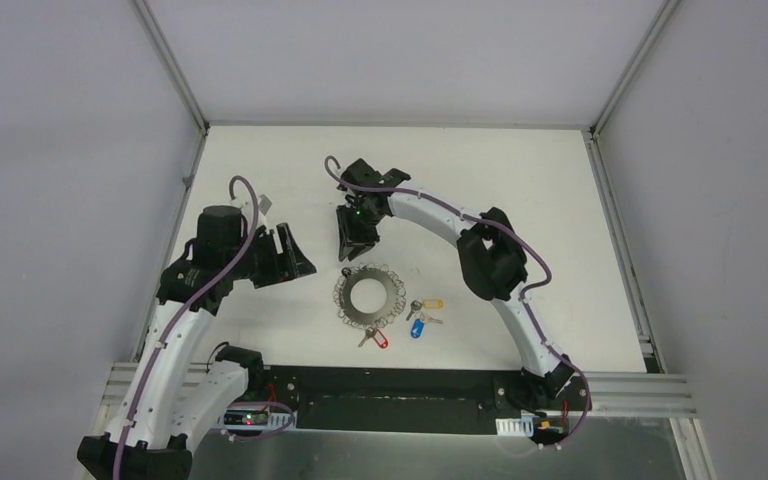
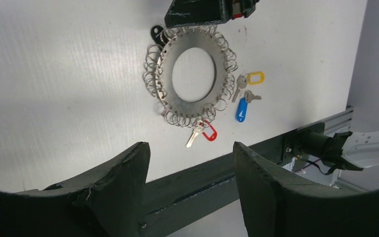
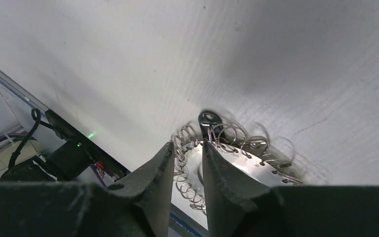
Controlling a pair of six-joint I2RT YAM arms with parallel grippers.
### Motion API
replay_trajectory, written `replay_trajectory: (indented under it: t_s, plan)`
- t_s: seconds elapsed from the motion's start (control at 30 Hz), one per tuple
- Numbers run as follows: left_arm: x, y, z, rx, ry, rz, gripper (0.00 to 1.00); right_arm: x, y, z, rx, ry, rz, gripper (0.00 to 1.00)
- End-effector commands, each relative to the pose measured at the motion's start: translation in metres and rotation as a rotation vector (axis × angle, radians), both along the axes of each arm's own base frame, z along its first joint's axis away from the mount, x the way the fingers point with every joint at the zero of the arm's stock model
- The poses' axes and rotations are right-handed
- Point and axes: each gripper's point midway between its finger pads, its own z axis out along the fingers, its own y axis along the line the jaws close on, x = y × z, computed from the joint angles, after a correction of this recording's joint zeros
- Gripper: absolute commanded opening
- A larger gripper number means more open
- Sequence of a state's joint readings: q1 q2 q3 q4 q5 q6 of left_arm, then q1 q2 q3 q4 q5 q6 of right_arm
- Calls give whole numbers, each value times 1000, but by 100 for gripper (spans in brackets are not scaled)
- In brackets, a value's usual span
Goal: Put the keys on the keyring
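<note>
Your right gripper (image 1: 350,250) hangs over the far-left edge of the keyring disc (image 1: 393,297), just beside a small black tab (image 3: 208,119) on the rim. Its fingers (image 3: 153,173) stand only a narrow gap apart, with wire loops (image 3: 182,143) of the rim showing in that gap. You cannot tell from the wrist view whether they pinch a loop or merely straddle it.

Your left gripper (image 1: 295,255) hovers to the left of the disc, well apart from it. Its jaws are spread wide with nothing between them.

Both keys lie flat on the white table (image 1: 260,180) on the disc's near-right side, so the whole disc sits between them and your right gripper. The yellow-tagged key (image 1: 428,304) is just beside the rim. The blue-tagged key (image 1: 417,327) lies just nearer, and the two metal blades touch or almost touch. A red-tagged key (image 1: 375,340) lies at the disc's near edge, against the loops.
</note>
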State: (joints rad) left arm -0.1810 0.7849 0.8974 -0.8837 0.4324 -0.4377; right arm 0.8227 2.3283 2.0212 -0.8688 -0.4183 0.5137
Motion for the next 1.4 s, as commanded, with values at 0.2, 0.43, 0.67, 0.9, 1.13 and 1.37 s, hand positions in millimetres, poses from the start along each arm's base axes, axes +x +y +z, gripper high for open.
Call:
replay_trajectory:
  t_s: [0.2,0.43,0.67,0.9,1.13,1.37]
  plan:
    - [-10,8,-5,46,-86,-37,65,-1,-13,-1,-83,-31,-8,33]
    - [-11,8,-3,43,-108,-33,65,-7,-13,-14,-103,3,-7,30]
    - [-10,8,-6,47,-93,-31,65,-11,-6,-16,-84,21,-4,23]
    - [-11,9,-3,46,-106,-28,66,-14,-9,-23,-116,19,3,29]
    - [-11,9,-4,47,-104,-28,66,-16,-6,-26,-105,33,11,21]
    - [-10,9,-4,47,-102,-27,66,-19,-2,-25,-85,41,23,0]
